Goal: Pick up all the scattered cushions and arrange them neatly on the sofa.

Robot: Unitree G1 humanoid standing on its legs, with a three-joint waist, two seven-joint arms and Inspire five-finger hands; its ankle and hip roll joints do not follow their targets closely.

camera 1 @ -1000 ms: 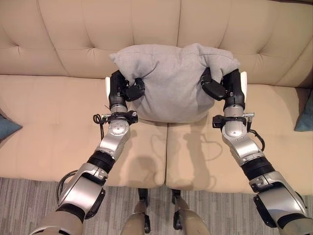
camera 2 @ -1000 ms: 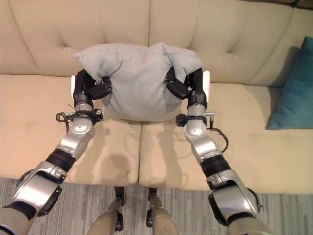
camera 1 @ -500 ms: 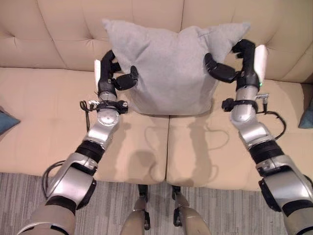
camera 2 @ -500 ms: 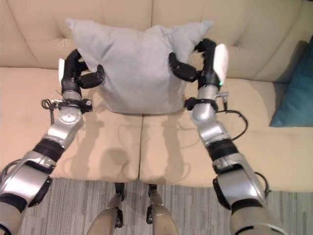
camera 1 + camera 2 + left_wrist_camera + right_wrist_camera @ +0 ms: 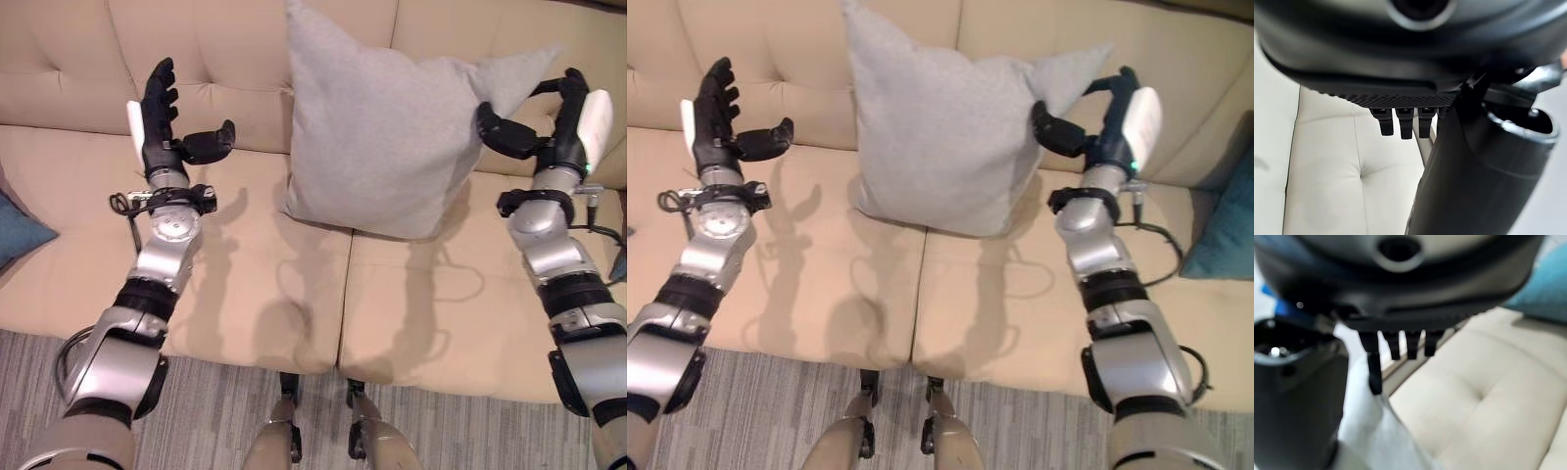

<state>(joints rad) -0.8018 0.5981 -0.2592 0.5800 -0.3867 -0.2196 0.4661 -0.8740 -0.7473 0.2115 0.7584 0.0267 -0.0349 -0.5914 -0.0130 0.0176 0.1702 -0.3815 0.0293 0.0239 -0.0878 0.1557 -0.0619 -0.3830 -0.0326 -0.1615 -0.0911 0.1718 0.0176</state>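
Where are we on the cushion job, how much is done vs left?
Done: the grey cushion stands against the sofa backrest, over the seat seam. In hand: the right hand pinches its right corner; the left hand is open, clear of it. Left: let go of that corner, then tidy the teal cushion at the right end and the blue cushion at the left edge.

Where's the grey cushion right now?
The grey cushion stands mid-sofa, leaning against the backrest over the seam between the seats. The right hand touches its right corner; the left hand is open, well clear to its left.
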